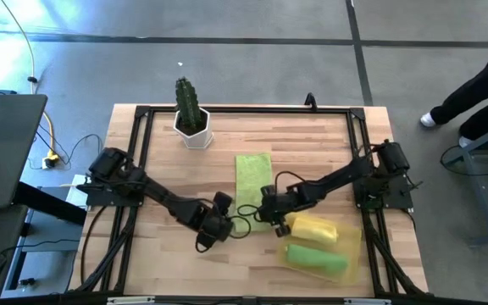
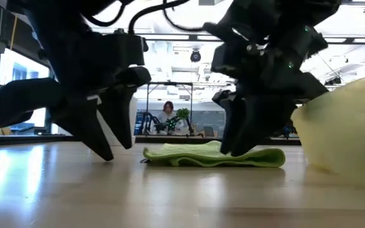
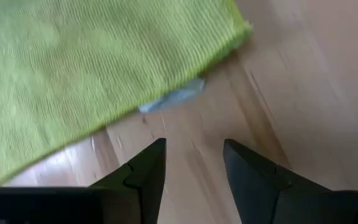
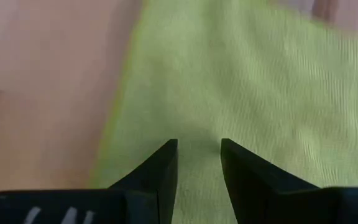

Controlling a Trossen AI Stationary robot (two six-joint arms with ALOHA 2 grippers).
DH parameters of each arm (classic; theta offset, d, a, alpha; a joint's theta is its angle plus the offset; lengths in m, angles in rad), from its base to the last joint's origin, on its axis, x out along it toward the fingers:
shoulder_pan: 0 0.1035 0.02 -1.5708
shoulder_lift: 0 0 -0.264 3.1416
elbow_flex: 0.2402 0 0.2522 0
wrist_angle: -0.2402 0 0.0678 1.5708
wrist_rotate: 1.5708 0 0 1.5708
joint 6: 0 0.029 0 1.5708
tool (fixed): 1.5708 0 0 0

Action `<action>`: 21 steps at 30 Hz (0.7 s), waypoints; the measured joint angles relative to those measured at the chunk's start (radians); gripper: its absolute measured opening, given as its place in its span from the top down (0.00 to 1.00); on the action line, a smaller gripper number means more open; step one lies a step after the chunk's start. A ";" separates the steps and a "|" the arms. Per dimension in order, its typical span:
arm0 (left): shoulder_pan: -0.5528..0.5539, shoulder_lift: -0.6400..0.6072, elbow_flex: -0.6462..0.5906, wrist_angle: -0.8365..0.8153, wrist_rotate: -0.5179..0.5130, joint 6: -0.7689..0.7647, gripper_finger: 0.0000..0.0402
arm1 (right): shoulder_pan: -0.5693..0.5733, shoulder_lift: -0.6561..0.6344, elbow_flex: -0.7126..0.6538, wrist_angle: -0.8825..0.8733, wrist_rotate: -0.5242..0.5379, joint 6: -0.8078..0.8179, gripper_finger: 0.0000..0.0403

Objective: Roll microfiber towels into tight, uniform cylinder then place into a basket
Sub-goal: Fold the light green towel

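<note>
A lime green towel (image 1: 252, 176) lies flat on the wooden table, its near end between my two grippers; it also shows in the low view (image 2: 214, 156). My left gripper (image 1: 217, 224) is open and low over bare wood, just short of the towel's near left corner (image 3: 229, 25), which carries a small label (image 3: 173, 99). My right gripper (image 1: 269, 208) is open, with its fingers (image 4: 160, 168) pointing down over the towel's near end (image 4: 229, 93). The yellow translucent basket (image 1: 354, 246) holds a rolled yellow towel (image 1: 315, 229) and a rolled green towel (image 1: 316, 257). My right gripper's open fingers (image 2: 236, 136) reach down to the top of the towel's near end (image 2: 258, 156). I cannot tell whether they touch it.
A white hexagonal pot with a cactus (image 1: 191, 114) stands at the far left of the table. The basket wall (image 2: 347, 133) rises close on the right of my right gripper. A black frame (image 1: 244, 108) runs around the table's edges. A person sits far off in the room (image 2: 168, 114).
</note>
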 joint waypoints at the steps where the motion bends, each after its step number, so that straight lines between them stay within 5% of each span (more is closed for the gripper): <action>1: -0.008 -0.004 -0.001 -0.004 -0.002 -0.014 0.62 | -0.002 -0.001 0.025 -0.063 0.003 0.022 0.71; 7: -0.047 -0.045 0.000 -0.028 0.000 -0.108 0.62 | -0.003 -0.013 0.236 -0.410 0.039 0.075 0.71; 12: -0.071 -0.094 0.000 -0.066 0.003 -0.225 0.62 | -0.035 -0.011 0.273 -0.318 0.177 0.133 0.71; 21: -0.140 -0.233 0.000 -0.232 0.048 -0.483 0.62 | -0.166 0.104 0.271 -0.318 0.038 0.254 0.71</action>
